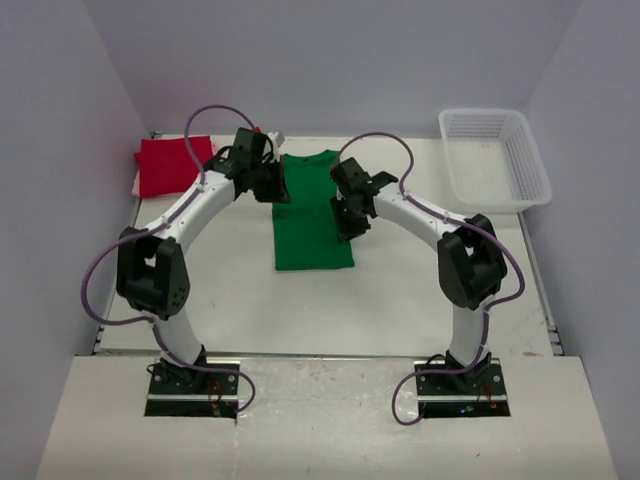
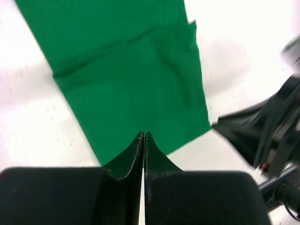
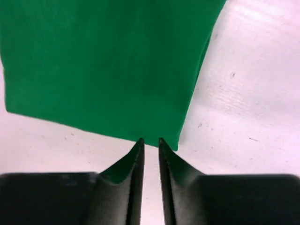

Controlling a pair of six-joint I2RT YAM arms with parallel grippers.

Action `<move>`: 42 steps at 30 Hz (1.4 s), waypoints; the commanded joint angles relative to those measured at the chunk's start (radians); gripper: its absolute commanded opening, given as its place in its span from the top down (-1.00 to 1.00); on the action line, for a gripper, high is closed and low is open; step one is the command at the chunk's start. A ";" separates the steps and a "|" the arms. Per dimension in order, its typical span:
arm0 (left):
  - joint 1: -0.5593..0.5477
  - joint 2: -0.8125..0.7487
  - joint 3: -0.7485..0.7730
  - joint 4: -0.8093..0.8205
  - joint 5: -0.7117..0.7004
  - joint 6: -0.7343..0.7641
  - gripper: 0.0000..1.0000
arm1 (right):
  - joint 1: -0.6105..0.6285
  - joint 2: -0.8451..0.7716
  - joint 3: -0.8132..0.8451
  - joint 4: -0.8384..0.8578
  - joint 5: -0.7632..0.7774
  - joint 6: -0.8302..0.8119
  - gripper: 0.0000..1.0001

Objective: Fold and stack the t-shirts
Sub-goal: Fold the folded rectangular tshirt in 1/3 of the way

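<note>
The green t-shirt (image 1: 312, 215) lies flat on the table (image 1: 400, 290), already narrowed into a long strip. Its long axis runs straight away from the arm bases, and it sits between the two hands.

The left hand (image 1: 268, 185) is at the strip's left edge, toward the far, collar end. Its fingers are pressed together with no gap. The tips overlap the cloth's edge in the wrist view, but I cannot tell whether any fabric is pinched between them.

The right hand (image 1: 350, 215) is at the opposite long edge, toward the near end of the strip. Its fingers stand a narrow slit apart with bare table showing through, so it appears to hold nothing. The shirt's edge begins right at its fingertips, with a corner just to their right.

The right hand is closer to the shirt than the left, with one on each long side. The next fold likely goes across the long axis, end over end.

Well out to the left of the left hand, the red t-shirt (image 1: 170, 165) rests folded on the pink t-shirt (image 1: 137, 187).
</note>
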 commanded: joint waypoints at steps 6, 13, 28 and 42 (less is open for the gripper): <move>-0.004 0.005 -0.143 0.071 -0.026 -0.007 1.00 | -0.007 -0.024 -0.005 0.002 0.029 0.000 1.00; -0.004 0.114 -0.095 0.086 -0.062 -0.012 1.00 | -0.007 -0.041 -0.109 0.068 -0.037 0.010 1.00; 0.023 0.252 -0.006 0.085 -0.118 -0.004 1.00 | -0.007 0.017 -0.152 0.114 -0.069 0.037 1.00; -0.015 -0.042 -0.299 0.168 -0.277 -0.084 1.00 | -0.005 0.054 -0.232 0.186 -0.108 0.075 1.00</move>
